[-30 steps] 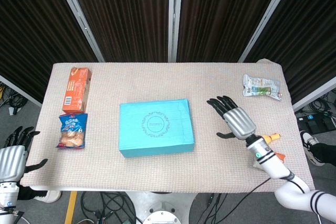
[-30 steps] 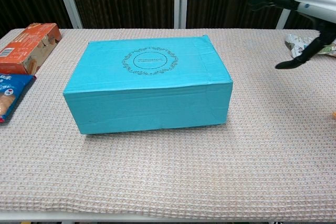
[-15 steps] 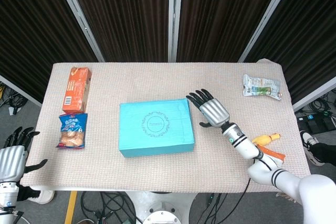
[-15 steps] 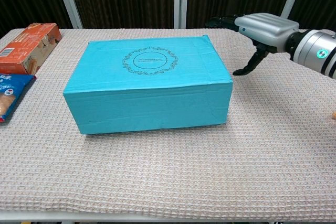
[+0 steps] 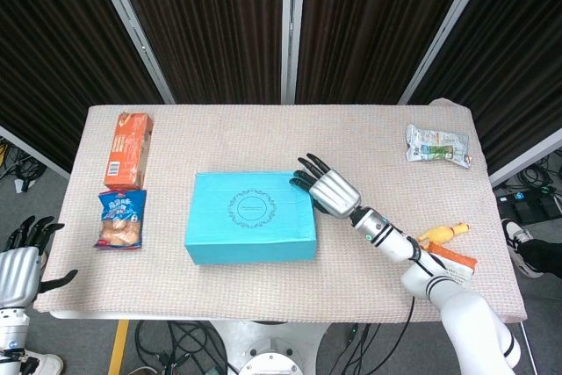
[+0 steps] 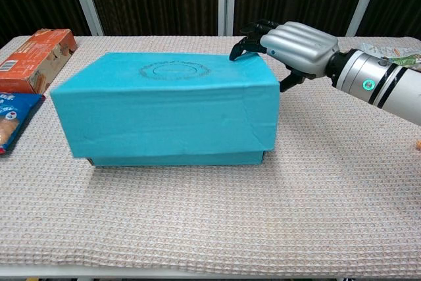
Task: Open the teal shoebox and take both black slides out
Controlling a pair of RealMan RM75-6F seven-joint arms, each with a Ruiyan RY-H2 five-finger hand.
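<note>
The teal shoebox [image 5: 251, 228] [image 6: 164, 113] stands at the table's middle. Its lid sits raised and pushed toward the left, with a dark strip of the base showing under the front edge in the chest view. My right hand [image 5: 329, 189] [image 6: 296, 45] holds the lid's right end, fingers [image 6: 248, 43] on top at the far corner and thumb against the side wall. My left hand [image 5: 19, 265] hangs open off the table's front left corner. The black slides are hidden inside the box.
An orange carton [image 5: 128, 148] [image 6: 36, 57] and a blue snack bag [image 5: 121, 219] [image 6: 10, 120] lie at the left. A white and green packet [image 5: 437, 145] lies at the far right. Yellow and orange items [image 5: 448, 248] sit near the right front edge.
My right hand swept left from the open table to the box and took hold of the lid's right end. The lid has risen and the box has shifted left. The left hand barely moved.
</note>
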